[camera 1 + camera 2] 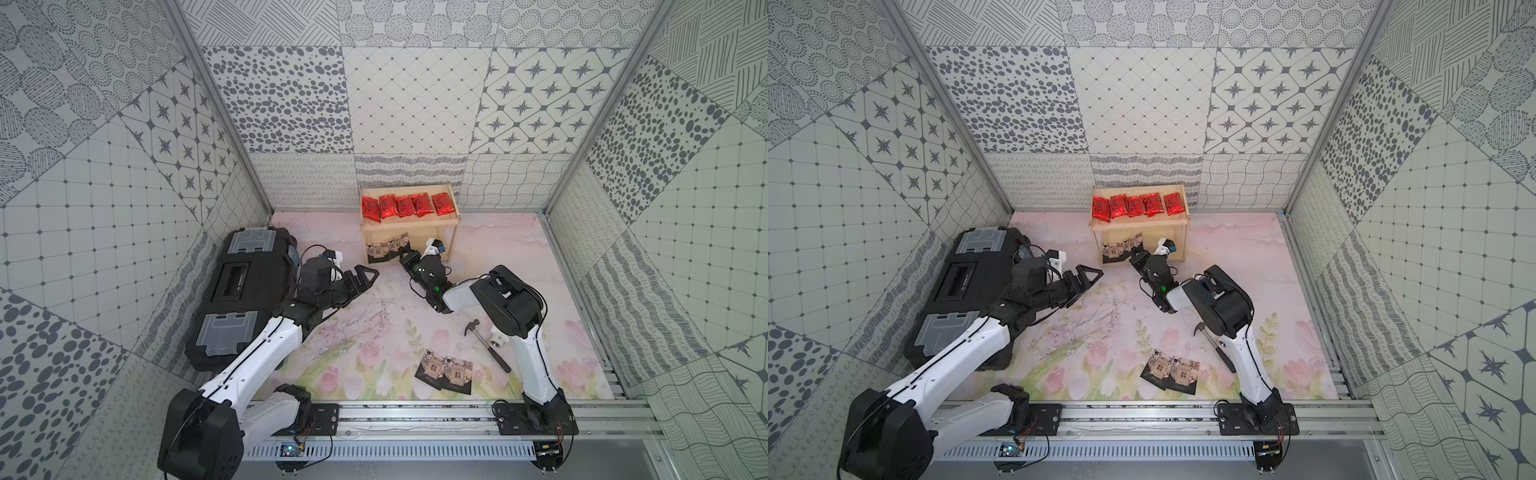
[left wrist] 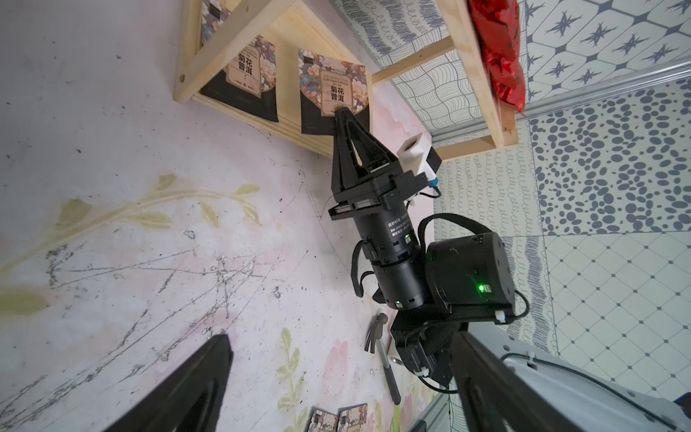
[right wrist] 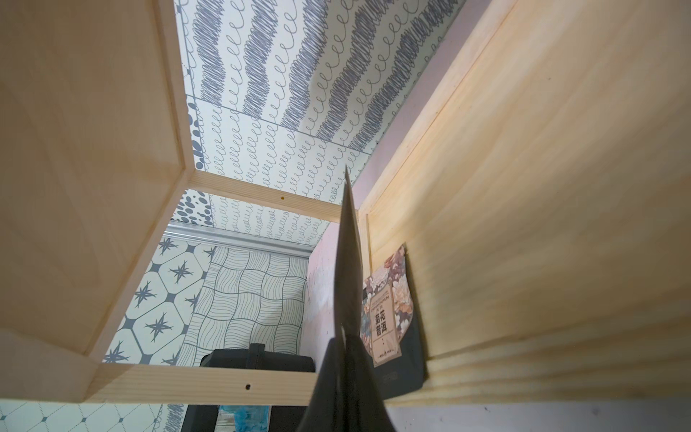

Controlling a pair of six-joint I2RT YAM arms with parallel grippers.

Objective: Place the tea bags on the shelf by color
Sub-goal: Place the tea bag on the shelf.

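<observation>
5 red tea bags [image 1: 405, 205] are lined up on the top board of the shelf [image 1: 409, 227] and 2 dark tea bags [image 1: 384, 249] are laid below, so colors are kept apart; 2 spare dark bags [image 1: 444, 368] are left on the table [image 1: 374, 316]. The right gripper [image 2: 338, 112] is closed, its tip set on 1 dark bag, likely to push it in. The left gripper [image 1: 365, 279] is spread wide, empty. The dark bags are flat, with tan flowered labels.

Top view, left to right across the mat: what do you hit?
black toolbox → left gripper, fingers open → right gripper, shut on a dark sachet → hammer. Skipped the shelf and the loose sachets: they overlap the others.
</observation>
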